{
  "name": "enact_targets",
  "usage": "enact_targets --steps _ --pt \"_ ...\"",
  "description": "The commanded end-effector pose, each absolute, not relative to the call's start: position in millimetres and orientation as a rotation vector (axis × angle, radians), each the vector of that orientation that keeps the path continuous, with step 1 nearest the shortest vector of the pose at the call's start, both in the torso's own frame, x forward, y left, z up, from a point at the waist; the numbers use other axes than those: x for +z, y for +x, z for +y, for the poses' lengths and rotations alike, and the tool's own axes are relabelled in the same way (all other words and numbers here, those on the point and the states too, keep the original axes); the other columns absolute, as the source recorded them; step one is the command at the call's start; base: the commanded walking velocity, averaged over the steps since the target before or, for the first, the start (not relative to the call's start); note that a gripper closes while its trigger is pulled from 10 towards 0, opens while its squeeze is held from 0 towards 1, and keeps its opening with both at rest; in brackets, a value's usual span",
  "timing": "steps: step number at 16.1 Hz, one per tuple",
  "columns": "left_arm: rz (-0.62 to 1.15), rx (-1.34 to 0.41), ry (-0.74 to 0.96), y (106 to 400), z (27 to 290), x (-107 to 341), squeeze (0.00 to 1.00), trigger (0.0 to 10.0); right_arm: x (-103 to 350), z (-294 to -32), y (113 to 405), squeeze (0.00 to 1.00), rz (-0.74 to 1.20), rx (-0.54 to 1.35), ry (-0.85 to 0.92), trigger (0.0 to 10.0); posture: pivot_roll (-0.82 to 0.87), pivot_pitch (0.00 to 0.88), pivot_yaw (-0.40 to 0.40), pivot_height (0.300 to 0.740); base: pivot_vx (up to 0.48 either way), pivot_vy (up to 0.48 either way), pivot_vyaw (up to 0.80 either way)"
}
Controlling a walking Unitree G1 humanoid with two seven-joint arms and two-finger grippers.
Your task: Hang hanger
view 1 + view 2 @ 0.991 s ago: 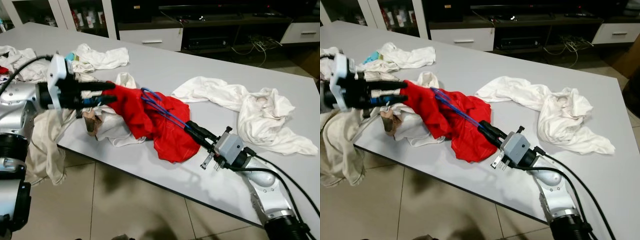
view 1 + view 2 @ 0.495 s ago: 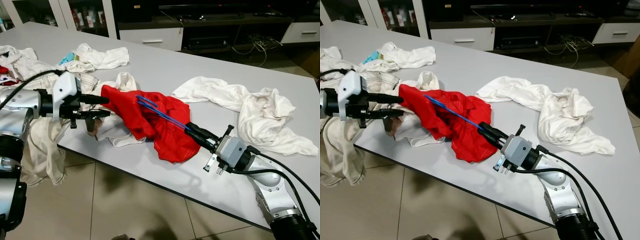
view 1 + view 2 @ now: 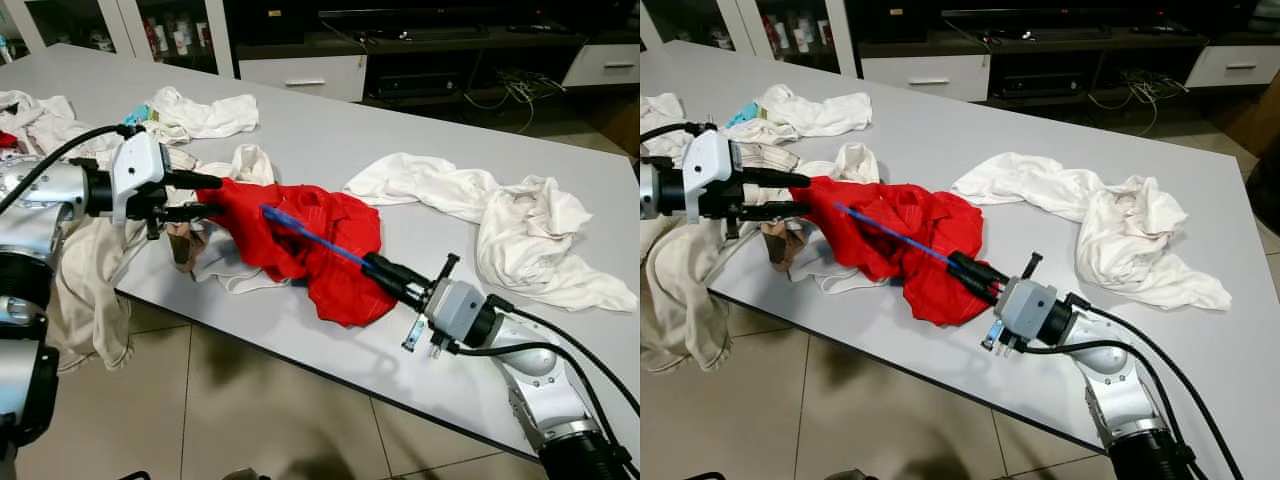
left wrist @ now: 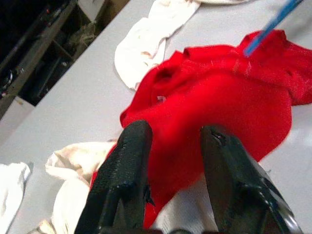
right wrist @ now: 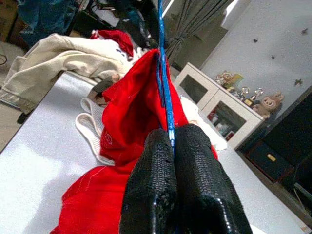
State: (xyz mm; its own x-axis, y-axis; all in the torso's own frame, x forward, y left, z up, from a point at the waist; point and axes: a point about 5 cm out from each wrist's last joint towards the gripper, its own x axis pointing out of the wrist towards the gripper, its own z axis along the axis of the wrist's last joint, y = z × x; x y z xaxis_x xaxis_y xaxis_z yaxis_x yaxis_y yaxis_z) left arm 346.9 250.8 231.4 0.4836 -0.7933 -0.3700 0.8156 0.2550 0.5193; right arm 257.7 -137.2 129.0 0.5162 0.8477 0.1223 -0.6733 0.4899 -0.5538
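While red garment (image 3: pixel 310 245) drapes blue hanger (image 3: pixel 310 232), white clothes (image 3: pixel 520 235) lie beside.

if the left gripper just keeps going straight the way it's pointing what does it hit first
Most likely the red garment. The left gripper has its fingers open, pointing along the table at the garment's near edge, which lies right at the fingertips in the left wrist view. Whether they already touch it is unclear.

Large grey matte desk (image 3: pixel 330 120) on a beige tiled floor (image 3: pixel 230 410). Behind it a low dark TV cabinet with white drawers (image 3: pixel 300 75), tangled cables (image 3: pixel 515 90), white-framed glass cupboard (image 3: pixel 150 35). Even indoor light.
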Motion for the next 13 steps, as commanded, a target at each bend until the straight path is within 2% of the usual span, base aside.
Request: enact_targets --steps 1,2,3,4,9,10,13 --pt "0.02 -1.08 0.739 347.9 251.7 234.0 0.0 10.0 132.8 -134.6 253.5 0.07 -0.44 0.975 -0.493 10.0 -0.05 0.0 0.029 0.74 0.0 0.0 0.0" --pt "0.024 -1.067 0.752 348.3 252.0 228.9 0.2 10.0 136.8 -132.3 253.4 0.07 -0.454 0.983 -0.494 10.0 -0.05 0.0 0.029 0.74 0.0 0.0 0.0" --pt "0.024 -1.067 0.752 348.3 252.0 228.9 0.2 10.0 136.8 -132.3 253.4 0.07 -0.454 0.983 -0.494 10.0 -0.05 0.0 0.029 0.74 0.0 0.0 0.0" --pt "0.029 -1.062 0.754 348.7 251.2 225.0 1.0 10.0 142.2 -129.8 254.2 0.07 -0.472 0.989 -0.492 10.0 -0.05 0.0 0.027 0.74 0.0 0.0 0.0" --pt "0.044 -1.063 0.788 348.4 249.9 216.7 1.0 10.0 151.3 -130.8 256.2 0.07 -0.497 0.976 -0.487 10.0 -0.05 0.0 0.025 0.74 0.0 0.0 0.0" --pt "0.048 -1.06 0.802 348.7 250.0 216.2 0.0 10.0 152.2 -130.8 256.0 0.07 -0.499 0.975 -0.488 10.0 -0.05 0.0 0.025 0.74 0.0 0.0 0.0" --pt "0.032 -1.029 0.841 351.3 247.8 215.3 0.0 10.0 155.7 -128.2 254.3 0.07 -0.509 0.988 -0.494 10.0 -0.06 0.0 0.025 0.74 0.0 0.0 0.0"
